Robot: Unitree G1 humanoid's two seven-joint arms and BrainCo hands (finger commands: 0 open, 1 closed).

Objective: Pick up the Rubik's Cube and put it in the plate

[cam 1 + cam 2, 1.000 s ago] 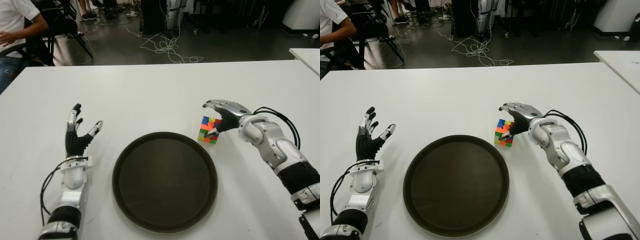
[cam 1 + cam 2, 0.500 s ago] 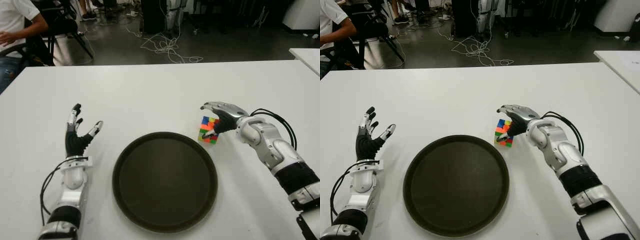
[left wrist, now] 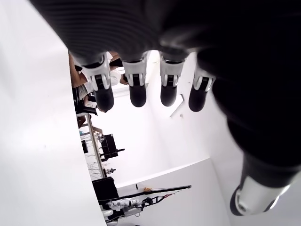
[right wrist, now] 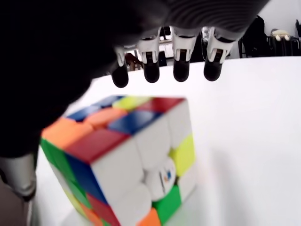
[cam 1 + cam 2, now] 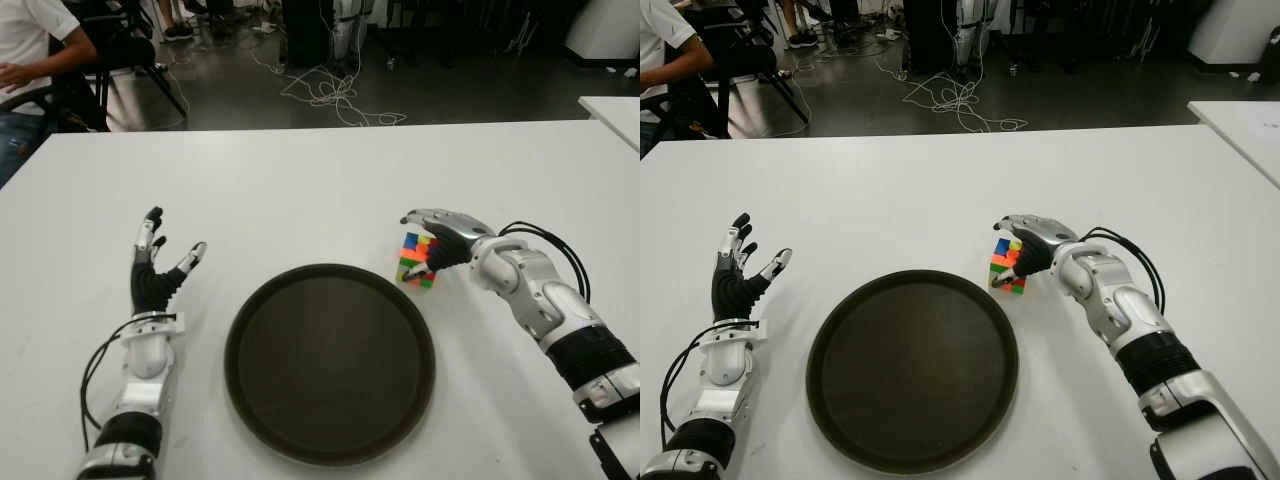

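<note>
The Rubik's Cube (image 5: 417,258) stands on the white table (image 5: 300,190), just past the right rim of the round dark plate (image 5: 330,360). My right hand (image 5: 410,244) arches over the cube, its four fingers (image 4: 181,63) stretched out straight above the top face. The thumb is low at the cube's near side. In the right wrist view the cube (image 4: 127,155) fills the space under the palm and still sits on the table. The hand is open. My left hand (image 5: 155,265) shows to the left of the plate, fingers (image 3: 136,89) spread and holding nothing.
A person sits on a chair (image 5: 60,60) beyond the table's far left corner. Cables (image 5: 335,95) lie on the dark floor behind the table. A second white table (image 5: 615,110) shows at the far right.
My right hand has crept a little to the left and closer over the cube, with the thumb drawn in toward its near face. The cube, the plate and my left hand have stayed put.
</note>
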